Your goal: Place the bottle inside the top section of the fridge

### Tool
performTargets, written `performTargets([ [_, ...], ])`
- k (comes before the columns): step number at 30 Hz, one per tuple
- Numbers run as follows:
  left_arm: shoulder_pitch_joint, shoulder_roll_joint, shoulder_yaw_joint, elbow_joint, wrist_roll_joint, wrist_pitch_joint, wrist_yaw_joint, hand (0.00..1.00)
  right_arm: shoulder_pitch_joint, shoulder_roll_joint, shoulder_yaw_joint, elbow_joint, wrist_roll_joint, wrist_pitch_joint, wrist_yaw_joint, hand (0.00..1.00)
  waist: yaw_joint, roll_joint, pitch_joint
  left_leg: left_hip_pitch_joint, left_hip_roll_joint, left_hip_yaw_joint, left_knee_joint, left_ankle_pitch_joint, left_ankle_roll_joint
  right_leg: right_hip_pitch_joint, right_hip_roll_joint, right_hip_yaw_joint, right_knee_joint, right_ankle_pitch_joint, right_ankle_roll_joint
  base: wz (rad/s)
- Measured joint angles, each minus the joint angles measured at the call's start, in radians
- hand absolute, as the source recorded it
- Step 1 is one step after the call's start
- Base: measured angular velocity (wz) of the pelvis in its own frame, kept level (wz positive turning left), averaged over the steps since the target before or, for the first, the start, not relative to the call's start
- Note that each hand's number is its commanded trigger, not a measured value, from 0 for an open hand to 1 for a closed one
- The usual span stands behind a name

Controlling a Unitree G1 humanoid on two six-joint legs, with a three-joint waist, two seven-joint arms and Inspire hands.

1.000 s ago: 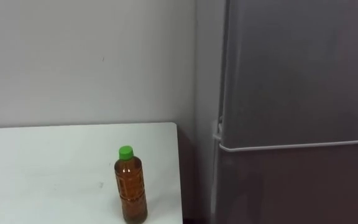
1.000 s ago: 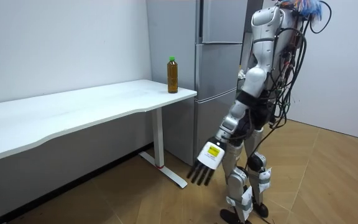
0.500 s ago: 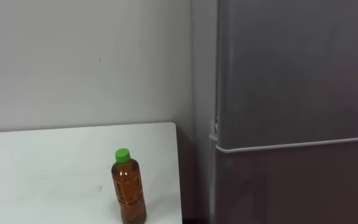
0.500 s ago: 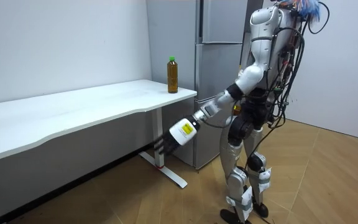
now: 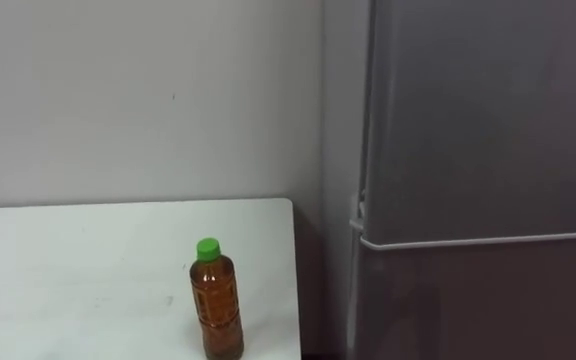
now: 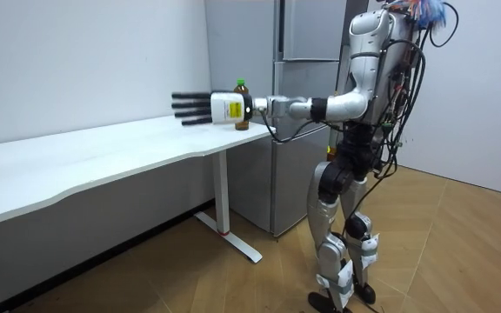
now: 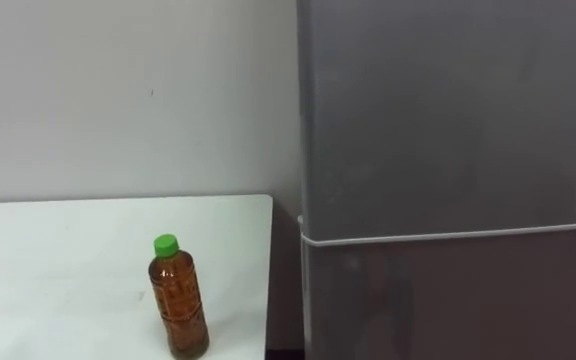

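Note:
A brown bottle (image 5: pixel 218 310) with a green cap stands upright near the right front corner of the white table (image 5: pixel 68 260). Right of the table is the grey fridge (image 5: pixel 488 140), its upper door shut above a pale seam. In the room view I stand before the fridge with my left arm stretched out level over the table's end. My left hand (image 6: pixel 200 108) is open, fingers straight, at bottle height. It partly covers the bottle (image 6: pixel 241 84) from that camera, and whether it touches the bottle I cannot tell.
A narrow dark gap separates the table's right edge from the fridge's side (image 5: pixel 338 200). A plain wall (image 5: pixel 118 100) runs behind the table. In the room view the long table (image 6: pixel 103 152) extends to the room view's left, over wooden floor (image 6: pixel 459 252).
My left arm has swung up from low beside my leg to level over the table's end, hand open. The bottle has stayed put; the eye view shifted slightly.

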Motion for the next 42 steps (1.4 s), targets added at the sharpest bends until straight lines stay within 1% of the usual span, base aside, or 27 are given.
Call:
performTargets([
  [4,-0.023,0.000,-0.004,-0.088,0.000,0.001,-0.016,0.00,-0.001,0.006,0.000,-0.004,0.007,-0.001,-0.005,0.00,-0.007,0.004,0.0023,-0.018,0.000,-0.010,0.017,0.000,0.000,-0.001,0.000,-0.015,-0.002,0.001,-0.001,0.08],
  [6,-0.065,0.000,-0.006,-0.144,0.013,0.000,-0.024,0.00,-0.001,0.009,-0.001,-0.004,0.005,-0.003,-0.017,0.00,-0.009,0.009,0.0071,-0.026,-0.001,-0.017,0.026,0.000,0.000,-0.002,0.000,-0.019,-0.001,0.003,-0.002,0.10],
  [9,-0.087,0.000,-0.005,-0.191,0.045,-0.005,-0.043,0.00,-0.001,0.011,-0.001,-0.004,0.005,-0.013,-0.019,0.00,-0.015,0.014,0.0075,-0.025,0.000,-0.016,0.028,0.000,0.000,-0.002,0.000,-0.019,0.000,0.003,-0.002,0.00],
  [10,-0.096,0.000,-0.007,-0.215,0.044,-0.005,-0.058,0.00,-0.001,0.013,0.000,-0.004,0.006,-0.016,-0.019,0.00,-0.019,0.017,0.0054,-0.027,0.001,-0.016,0.030,0.000,0.000,-0.002,0.001,-0.020,0.003,0.003,-0.002,0.00],
  [13,-0.105,0.000,-0.020,-0.267,0.044,-0.006,-0.097,0.00,-0.007,0.015,0.001,-0.003,0.011,-0.017,-0.018,0.00,-0.031,0.014,0.0073,-0.028,0.001,-0.017,0.031,0.000,0.000,-0.002,0.000,-0.021,0.004,0.003,-0.002,0.01],
  [16,-0.119,-0.001,-0.065,-0.306,0.043,-0.006,-0.150,0.00,-0.015,0.018,0.009,0.012,0.019,-0.019,-0.024,0.00,-0.035,0.010,0.0084,-0.028,0.001,-0.018,0.031,0.000,0.000,-0.002,0.000,-0.021,0.004,0.003,-0.002,0.00],
  [19,-0.145,-0.005,-0.115,-0.327,-0.006,-0.006,-0.208,0.00,-0.017,0.019,0.024,0.013,0.024,-0.020,-0.028,0.00,-0.044,0.004,0.0092,-0.028,0.001,-0.020,0.032,0.001,0.000,-0.006,0.000,-0.022,0.004,0.003,-0.002,0.00],
  [21,-0.182,-0.005,-0.151,-0.330,-0.029,-0.005,-0.258,0.00,-0.027,0.018,0.038,0.013,0.023,-0.020,-0.026,0.00,-0.054,0.001,0.0080,-0.036,0.001,-0.021,0.034,0.001,-0.001,-0.013,0.000,-0.021,0.005,0.003,-0.002,0.00],
  [22,-0.192,-0.006,-0.161,-0.330,-0.034,-0.005,-0.271,0.00,-0.030,0.018,0.040,0.013,0.023,-0.019,-0.025,0.00,-0.056,0.000,0.0078,-0.039,0.001,-0.021,0.035,0.001,0.000,-0.015,0.000,-0.020,0.007,0.003,-0.002,0.00],
  [23,-0.215,-0.012,-0.186,-0.329,-0.046,-0.004,-0.296,0.00,-0.036,0.019,0.050,0.013,0.023,-0.018,-0.024,0.00,-0.061,-0.001,0.0089,-0.042,0.001,-0.021,0.034,0.002,0.000,-0.017,-0.001,-0.020,0.012,0.003,-0.002,0.00],
  [24,-0.231,-0.025,-0.212,-0.329,-0.046,-0.004,-0.325,0.00,-0.039,0.019,0.059,0.013,0.023,-0.018,-0.022,0.00,-0.064,-0.003,0.0095,-0.040,0.000,-0.020,0.032,0.003,0.001,-0.016,-0.001,-0.018,0.013,0.003,-0.002,0.00],
  [25,-0.235,-0.030,-0.224,-0.329,-0.046,-0.004,-0.339,0.00,-0.042,0.019,0.062,0.015,0.022,-0.019,-0.020,0.00,-0.066,-0.004,0.0095,-0.039,0.000,-0.019,0.031,0.003,0.001,-0.016,-0.001,-0.018,0.013,0.003,-0.002,0.00],
  [27,-0.237,-0.041,-0.262,-0.329,-0.046,0.002,-0.398,0.00,-0.046,0.019,0.072,0.020,0.023,-0.019,-0.017,0.00,-0.073,-0.006,0.0106,-0.033,0.001,-0.010,0.029,0.003,0.001,-0.014,-0.001,-0.014,0.014,0.003,-0.002,-0.09],
  [28,-0.237,-0.041,-0.271,-0.329,-0.046,0.004,-0.411,0.00,-0.050,0.019,0.073,0.021,0.024,-0.019,-0.017,0.00,-0.074,-0.006,0.0107,-0.032,0.001,-0.008,0.030,0.003,0.001,-0.014,-0.001,-0.011,0.013,0.003,-0.002,-0.09],
  [29,-0.237,-0.042,-0.283,-0.329,-0.046,0.005,-0.432,0.00,-0.058,0.019,0.075,0.034,0.026,-0.021,-0.018,0.00,-0.083,-0.008,0.0116,-0.032,0.002,-0.006,0.029,0.003,0.001,-0.015,-0.001,-0.008,0.013,0.003,-0.002,-0.11],
  [30,-0.237,-0.042,-0.292,-0.329,-0.045,0.005,-0.451,0.00,-0.069,0.019,0.076,0.046,0.028,-0.021,-0.017,0.00,-0.087,-0.009,0.0125,-0.029,0.003,0.002,0.029,0.003,0.001,-0.018,0.000,0.003,0.014,0.003,-0.002,-0.13],
  [33,-0.244,-0.042,-0.319,-0.329,-0.045,0.016,-0.491,0.00,-0.080,0.019,0.084,0.059,0.030,-0.021,-0.015,0.00,-0.096,-0.011,0.0139,-0.029,0.003,0.004,0.024,0.003,0.001,-0.019,0.000,0.005,0.015,0.003,-0.002,-0.05],
  [37,-0.255,-0.043,-0.355,-0.329,-0.067,0.041,-0.556,0.00,-0.087,0.019,0.098,0.062,0.029,-0.020,-0.013,0.00,-0.105,-0.012,0.0125,-0.034,0.003,0.002,0.029,0.003,0.001,-0.026,-0.001,0.004,0.016,0.003,-0.002,0.00],
  [38,-0.256,-0.043,-0.363,-0.329,-0.067,0.050,-0.585,0.00,-0.091,0.019,0.098,0.065,0.027,-0.018,-0.012,0.00,-0.110,-0.010,0.0058,-0.045,0.004,0.002,0.031,0.003,0.001,-0.034,0.000,0.005,0.016,0.003,-0.002,0.00],
  [39,-0.257,-0.044,-0.367,-0.329,-0.071,0.062,-0.614,0.00,-0.094,0.019,0.098,0.068,0.025,-0.017,-0.008,0.00,-0.114,-0.008,0.0018,-0.048,0.004,0.002,0.033,0.003,0.001,-0.037,0.000,0.005,0.016,0.004,-0.004,0.00],
  [40,-0.256,-0.046,-0.370,-0.329,-0.086,0.068,-0.627,0.00,-0.099,0.019,0.098,0.077,0.025,-0.017,-0.005,0.00,-0.117,-0.008,0.0021,-0.047,0.004,0.002,0.033,0.003,0.001,-0.037,0.000,0.004,0.016,0.004,-0.004,0.00],
  [42,-0.257,-0.055,-0.398,-0.329,-0.133,0.077,-0.659,0.00,-0.107,0.019,0.100,0.086,0.026,-0.016,0.000,0.00,-0.120,-0.008,0.0011,-0.044,0.004,0.003,0.034,0.003,0.001,-0.036,-0.001,0.003,0.016,0.004,-0.004,0.00],
])
